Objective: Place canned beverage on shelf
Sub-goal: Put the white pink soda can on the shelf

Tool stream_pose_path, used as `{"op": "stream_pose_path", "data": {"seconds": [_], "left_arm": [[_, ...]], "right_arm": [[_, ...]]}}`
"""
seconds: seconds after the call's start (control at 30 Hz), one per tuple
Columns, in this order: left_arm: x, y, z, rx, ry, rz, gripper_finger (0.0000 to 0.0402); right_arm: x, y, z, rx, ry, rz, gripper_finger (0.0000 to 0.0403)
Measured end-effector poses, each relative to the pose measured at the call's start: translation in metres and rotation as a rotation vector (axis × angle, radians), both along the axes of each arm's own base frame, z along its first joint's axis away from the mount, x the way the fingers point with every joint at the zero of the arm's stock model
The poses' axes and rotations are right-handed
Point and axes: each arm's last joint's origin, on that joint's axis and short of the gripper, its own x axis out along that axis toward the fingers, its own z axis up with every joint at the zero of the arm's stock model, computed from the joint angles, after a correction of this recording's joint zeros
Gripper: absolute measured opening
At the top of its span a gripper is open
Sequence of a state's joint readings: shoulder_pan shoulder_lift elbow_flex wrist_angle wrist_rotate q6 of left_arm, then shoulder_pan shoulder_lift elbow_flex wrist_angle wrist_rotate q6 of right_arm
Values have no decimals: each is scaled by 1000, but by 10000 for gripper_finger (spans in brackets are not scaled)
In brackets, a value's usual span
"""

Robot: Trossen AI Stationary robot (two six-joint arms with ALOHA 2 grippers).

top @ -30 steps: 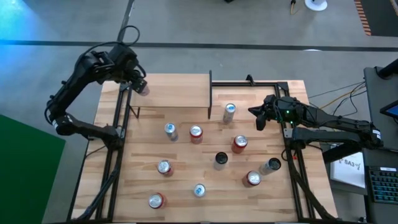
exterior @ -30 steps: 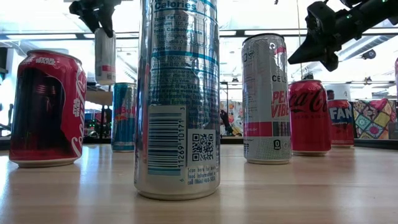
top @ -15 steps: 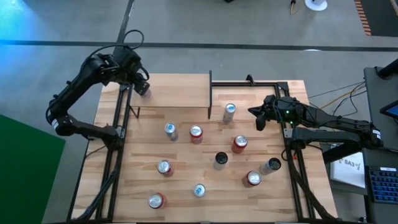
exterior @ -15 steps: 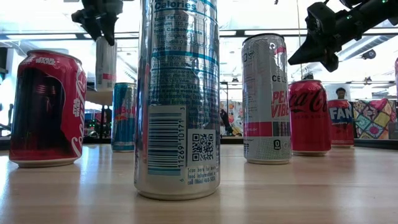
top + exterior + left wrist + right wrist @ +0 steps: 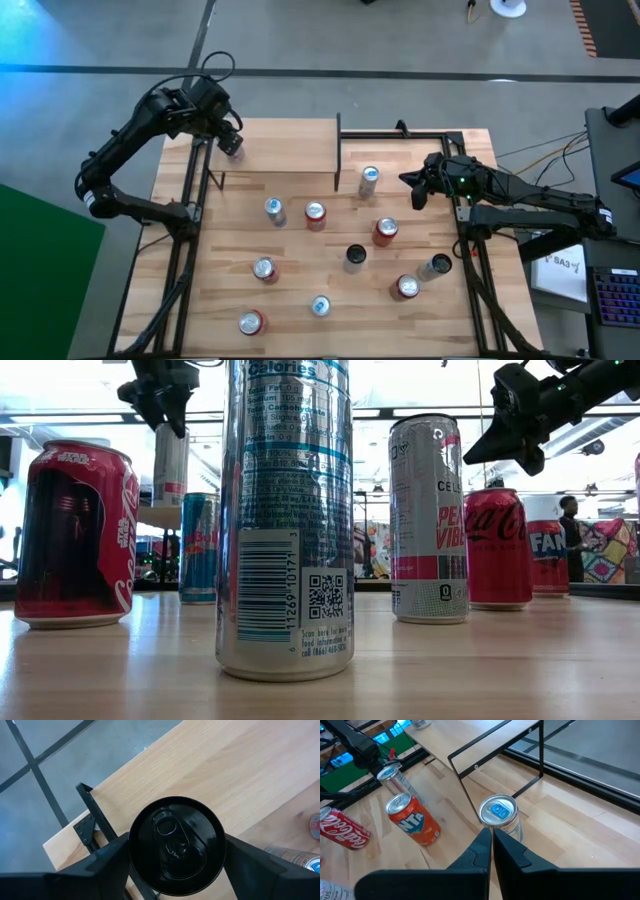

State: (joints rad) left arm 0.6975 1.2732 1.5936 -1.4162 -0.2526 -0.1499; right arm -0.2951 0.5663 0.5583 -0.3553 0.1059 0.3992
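L pincer is holding a can by its sides at the shelf's left end, fingers spread around the can, one each side. Can is sitting upright, black top w/ pull tab facing the wrist cam, light shelf board under it. In low view the can is hanging under the pincer, bottom at about shelf level; can't tell if it's touching the board. R pincer is hovering over the desk's right side, fingers pressed together, holding nothing, just near a blue-tab can by the shelf's black upright. Other cans are standing spread over the desk, incl. a red one mid-desk.
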Motion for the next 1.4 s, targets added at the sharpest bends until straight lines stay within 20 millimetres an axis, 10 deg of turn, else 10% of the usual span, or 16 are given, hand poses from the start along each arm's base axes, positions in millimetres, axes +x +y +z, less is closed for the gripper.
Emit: {"op": "stream_pose_path", "data": {"seconds": [1.4], "left_arm": [[-17,-14,26,93,-82,-31,300]], "right_arm": [[2,-1,4,-13,-44,0,9]]}}
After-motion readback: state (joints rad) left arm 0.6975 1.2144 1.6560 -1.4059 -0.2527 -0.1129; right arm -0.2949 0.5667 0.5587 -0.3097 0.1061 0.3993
